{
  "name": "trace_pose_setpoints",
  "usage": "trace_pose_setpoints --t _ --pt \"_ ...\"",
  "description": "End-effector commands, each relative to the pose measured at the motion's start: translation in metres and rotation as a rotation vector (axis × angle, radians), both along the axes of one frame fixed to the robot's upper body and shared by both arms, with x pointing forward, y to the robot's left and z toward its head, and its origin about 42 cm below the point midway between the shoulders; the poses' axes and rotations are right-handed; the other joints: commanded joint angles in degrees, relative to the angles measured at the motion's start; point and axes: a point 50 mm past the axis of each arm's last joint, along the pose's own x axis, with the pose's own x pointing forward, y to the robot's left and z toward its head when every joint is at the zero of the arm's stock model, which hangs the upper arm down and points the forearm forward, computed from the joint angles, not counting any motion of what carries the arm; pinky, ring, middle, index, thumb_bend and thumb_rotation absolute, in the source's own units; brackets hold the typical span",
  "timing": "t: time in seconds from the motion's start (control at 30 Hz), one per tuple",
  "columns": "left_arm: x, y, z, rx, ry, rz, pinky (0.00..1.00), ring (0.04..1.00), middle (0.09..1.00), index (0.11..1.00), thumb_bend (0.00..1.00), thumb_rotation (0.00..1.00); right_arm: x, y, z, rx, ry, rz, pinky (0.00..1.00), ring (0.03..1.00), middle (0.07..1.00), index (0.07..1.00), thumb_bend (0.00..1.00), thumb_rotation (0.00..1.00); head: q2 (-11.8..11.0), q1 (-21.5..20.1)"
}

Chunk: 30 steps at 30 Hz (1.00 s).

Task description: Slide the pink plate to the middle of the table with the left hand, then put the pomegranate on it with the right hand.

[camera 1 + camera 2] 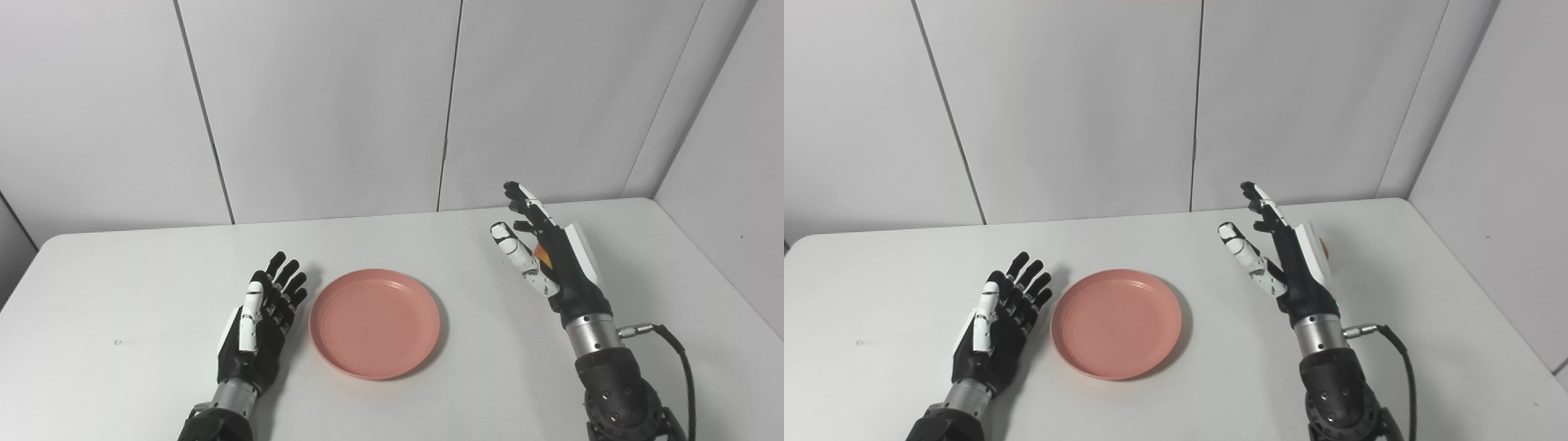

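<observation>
Now we judge the sliding done, as our open left hand (260,318) rests just left of the pink plate (375,323) mid-counter (122,294), and our open right hand (545,254), well right of the plate, must next close around the mostly hidden pomegranate (1323,248).

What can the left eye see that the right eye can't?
Only the left eye view shows an orange-red patch between the right hand's thumb and palm, probably the pomegranate. Only the right eye view shows a reddish sliver past the back of that hand. Both show the empty pink plate, the open left hand beside it, and the white table.
</observation>
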Motion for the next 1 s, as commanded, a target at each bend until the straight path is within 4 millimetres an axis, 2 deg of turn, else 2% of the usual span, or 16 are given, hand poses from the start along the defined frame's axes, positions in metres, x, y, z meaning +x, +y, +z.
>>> trace_pose_setpoints --t 0.0,0.1,0.23,0.37,0.5,0.97 --pt "-0.004 0.007 -0.013 0.012 0.039 -0.006 0.98 0.959 0.966 0.962 0.4 1.0 0.003 -0.003 0.025 -0.047 -0.103 -0.038 0.83 0.88 0.902 0.901 0.73 0.88 0.0 -0.1" --pt "-0.004 0.009 -0.014 0.015 0.034 -0.009 0.98 0.96 0.969 0.966 0.39 1.0 0.006 -0.007 0.029 -0.064 -0.123 -0.067 0.82 0.88 0.904 0.907 0.78 0.81 -0.3 -0.9" --pt "-0.003 0.011 -0.016 0.006 0.033 -0.013 1.0 0.971 0.977 0.972 0.38 1.0 0.01 -0.015 0.035 -0.112 -0.15 -0.132 0.81 0.872 0.892 0.911 0.86 0.61 -0.5 -1.1" --pt "-0.002 0.012 -0.017 0.004 0.038 -0.007 1.0 0.972 0.977 0.969 0.38 1.0 0.014 -0.024 0.04 -0.182 -0.134 -0.174 0.84 0.893 0.911 0.929 0.88 0.57 -1.2 -2.0" --pt "-0.002 0.015 -0.018 0.009 0.038 -0.006 1.0 0.975 0.981 0.971 0.37 1.0 0.019 -0.033 0.042 -0.226 -0.121 -0.205 0.84 0.913 0.94 0.949 0.91 0.43 -1.5 -2.5" --pt "-0.001 0.02 -0.019 0.0 0.04 -0.009 1.0 0.977 0.983 0.976 0.35 1.0 0.034 -0.058 0.042 -0.326 -0.031 -0.296 0.81 0.915 0.962 0.966 0.97 0.41 -1.9 -3.2"
